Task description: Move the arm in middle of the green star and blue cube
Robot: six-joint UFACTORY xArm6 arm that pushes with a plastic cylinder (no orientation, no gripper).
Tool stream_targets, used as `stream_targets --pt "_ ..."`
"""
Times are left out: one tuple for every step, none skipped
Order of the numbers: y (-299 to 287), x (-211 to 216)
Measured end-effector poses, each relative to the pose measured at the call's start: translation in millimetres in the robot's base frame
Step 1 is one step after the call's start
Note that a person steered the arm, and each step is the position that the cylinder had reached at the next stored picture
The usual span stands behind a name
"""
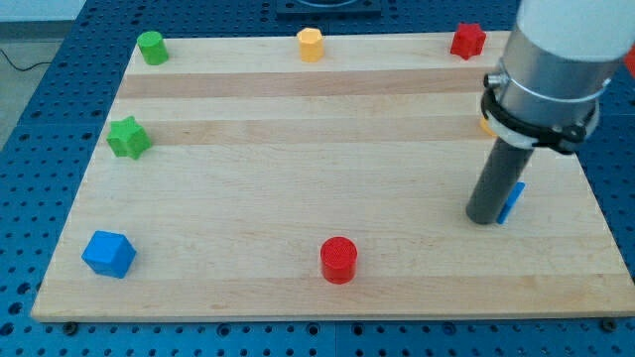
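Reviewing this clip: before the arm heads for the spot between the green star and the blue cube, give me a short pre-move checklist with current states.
1. Green star visible at the view's left edge: ok.
2. Blue cube visible at the view's lower left: ok.
3. Gap between them free of blocks: ok.
4. My tip between them: not ok; it is far at the view's right.
5. Tip clear of the small blue block beside it: cannot tell; they look touching.
6. Red cylinder off the straight path leftward: ok.

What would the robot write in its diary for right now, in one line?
my tip: view's right, beside a blue block | green star and blue cube: view's left, far from tip | step: not yet between them
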State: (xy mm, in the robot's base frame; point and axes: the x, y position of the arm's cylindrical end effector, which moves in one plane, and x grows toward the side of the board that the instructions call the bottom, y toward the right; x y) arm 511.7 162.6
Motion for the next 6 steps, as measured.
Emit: stream_targets --pt "-8.8 -2.0" --pt "-78.8 -26.5" --pt "-198.7 -33.7" --pt "-347.8 -32.1" --pt "-462.7 -17.8" --pt "-466.9 -7.3"
